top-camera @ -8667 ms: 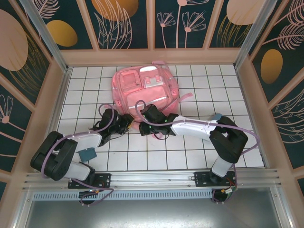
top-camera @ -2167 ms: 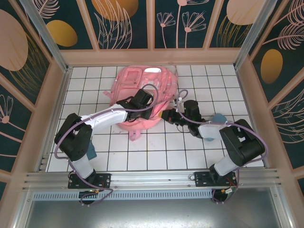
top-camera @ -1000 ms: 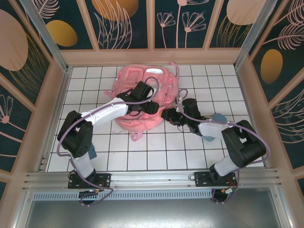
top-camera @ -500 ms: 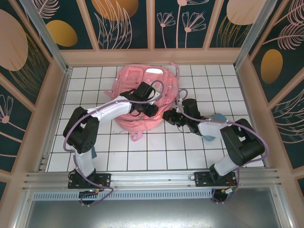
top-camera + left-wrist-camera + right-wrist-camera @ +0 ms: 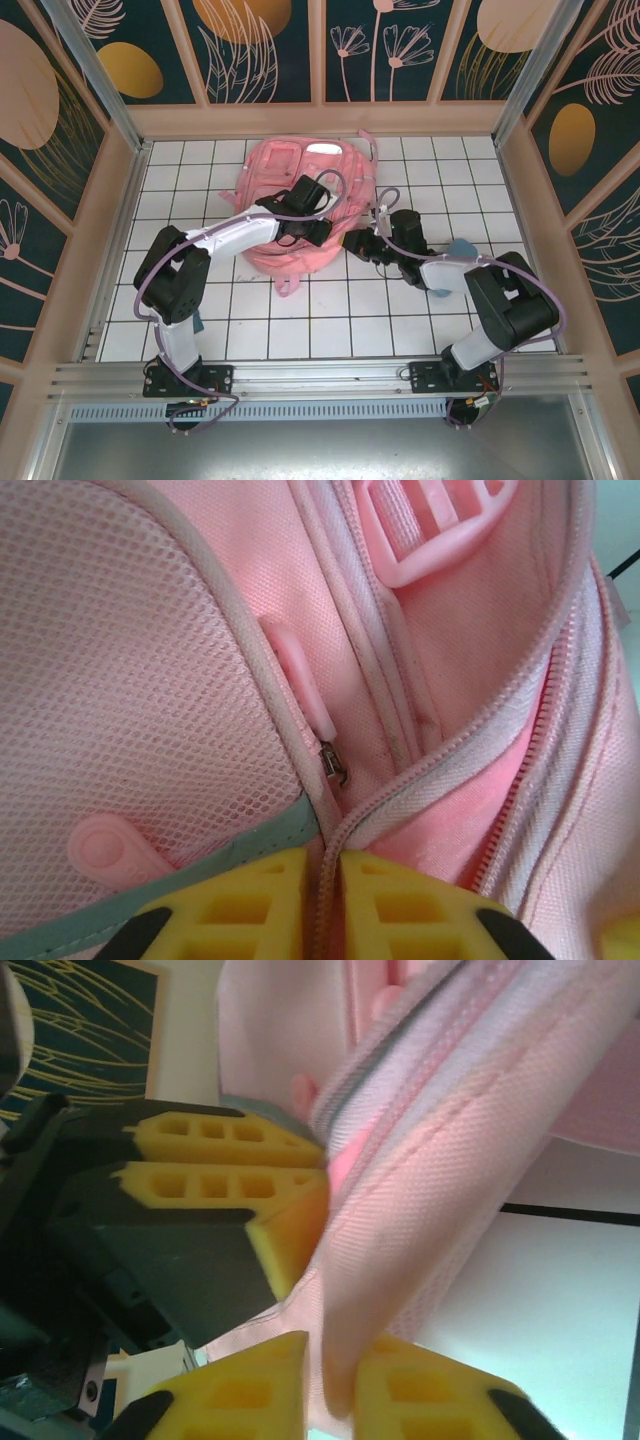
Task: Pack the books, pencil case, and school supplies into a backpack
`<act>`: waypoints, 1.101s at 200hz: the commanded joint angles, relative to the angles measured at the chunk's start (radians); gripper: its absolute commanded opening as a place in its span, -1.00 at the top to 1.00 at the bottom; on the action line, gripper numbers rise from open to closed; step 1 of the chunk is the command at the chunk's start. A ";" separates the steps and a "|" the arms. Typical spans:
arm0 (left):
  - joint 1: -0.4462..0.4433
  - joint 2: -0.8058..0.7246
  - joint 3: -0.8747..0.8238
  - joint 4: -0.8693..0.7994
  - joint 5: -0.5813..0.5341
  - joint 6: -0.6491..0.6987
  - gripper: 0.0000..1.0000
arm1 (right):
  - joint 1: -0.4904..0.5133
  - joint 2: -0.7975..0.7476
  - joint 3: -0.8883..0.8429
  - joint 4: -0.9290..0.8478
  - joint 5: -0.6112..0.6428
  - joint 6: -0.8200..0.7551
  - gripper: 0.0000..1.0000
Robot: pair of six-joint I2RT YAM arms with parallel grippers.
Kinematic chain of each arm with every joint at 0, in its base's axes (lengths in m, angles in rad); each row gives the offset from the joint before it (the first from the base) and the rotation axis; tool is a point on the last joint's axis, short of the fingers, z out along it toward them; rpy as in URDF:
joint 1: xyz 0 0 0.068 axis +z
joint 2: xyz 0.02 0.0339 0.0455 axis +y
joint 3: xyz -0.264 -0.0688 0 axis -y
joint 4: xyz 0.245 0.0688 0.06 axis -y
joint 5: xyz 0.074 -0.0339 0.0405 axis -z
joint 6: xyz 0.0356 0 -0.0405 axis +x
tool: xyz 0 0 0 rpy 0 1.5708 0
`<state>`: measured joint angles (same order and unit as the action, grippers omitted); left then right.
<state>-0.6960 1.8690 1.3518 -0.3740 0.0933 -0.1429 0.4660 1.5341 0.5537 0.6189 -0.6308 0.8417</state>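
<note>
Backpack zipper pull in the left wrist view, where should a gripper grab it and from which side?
Take the long pink pull tab on the backpack by its narrow edges, near the free end, away from the metal slider. It lies flat against the fabric beside the mesh pocket, so probably come straight down at the fabric, one finger on each side.

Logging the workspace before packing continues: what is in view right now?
backpack: one, pink, far centre of table
blue-teal item: one, beside right arm, partly hidden
teal item: one, by left arm's base, mostly hidden
table: one, white with black grid
left gripper: one, yellow fingers, opening on backpack's zipper seam
right gripper: one, yellow fingers, pinching backpack's edge
</note>
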 commanded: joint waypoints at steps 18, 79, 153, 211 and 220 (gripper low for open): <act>0.020 -0.052 -0.005 0.057 0.099 -0.066 0.23 | -0.031 -0.015 0.060 -0.004 0.037 0.009 -0.05; 0.132 -0.224 -0.110 0.116 0.122 -0.311 -0.25 | -0.068 -0.049 0.080 -0.316 0.250 -0.014 -0.07; 0.155 -0.482 -0.385 0.030 -0.123 -0.545 -0.31 | 0.059 -0.175 0.246 -0.775 0.560 -0.116 -0.09; 0.165 -0.712 -0.685 0.120 -0.099 -0.889 -0.17 | 0.362 0.003 0.599 -1.004 0.709 -0.381 0.00; 0.170 -0.728 -0.727 0.167 -0.071 -0.924 -0.16 | 0.390 0.046 0.655 -1.030 0.709 -0.433 0.02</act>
<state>-0.5377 1.1854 0.7170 -0.3008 -0.0154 -0.8944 0.8001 1.4899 1.0878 -0.2691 0.0143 0.5903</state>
